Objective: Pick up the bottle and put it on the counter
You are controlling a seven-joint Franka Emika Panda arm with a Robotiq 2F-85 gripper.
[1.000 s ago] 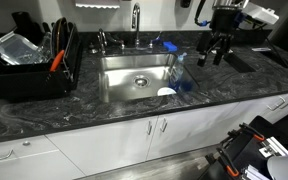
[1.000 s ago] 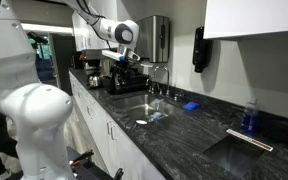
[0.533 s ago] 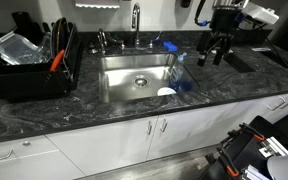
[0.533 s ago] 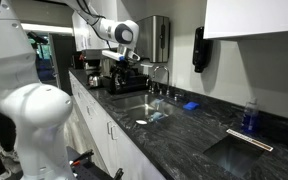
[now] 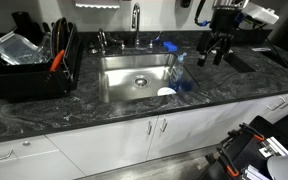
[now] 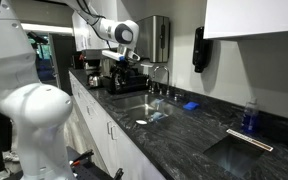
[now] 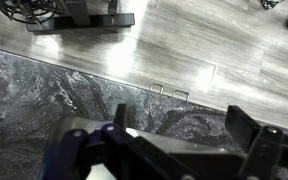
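Observation:
The translucent blue bottle (image 5: 181,77) lies tilted in the steel sink (image 5: 134,88), against its right wall, next to a white round object (image 5: 165,92). It also shows in the sink in an exterior view (image 6: 157,114). My gripper (image 5: 215,55) hangs open and empty above the black marbled counter (image 5: 234,85), just right of the sink and apart from the bottle. It is also seen in an exterior view (image 6: 124,66). In the wrist view the gripper (image 7: 184,135) is spread wide over the counter (image 7: 44,90), with a blurred blue shape (image 7: 72,150) at lower left.
A tap (image 5: 136,20) stands behind the sink, with a small flat blue item (image 5: 169,45) beside it. A black dish rack (image 5: 29,62) holds a clear container at one end. Another blue bottle (image 6: 249,115) stands far along the counter. White cabinet doors (image 5: 174,135) are below.

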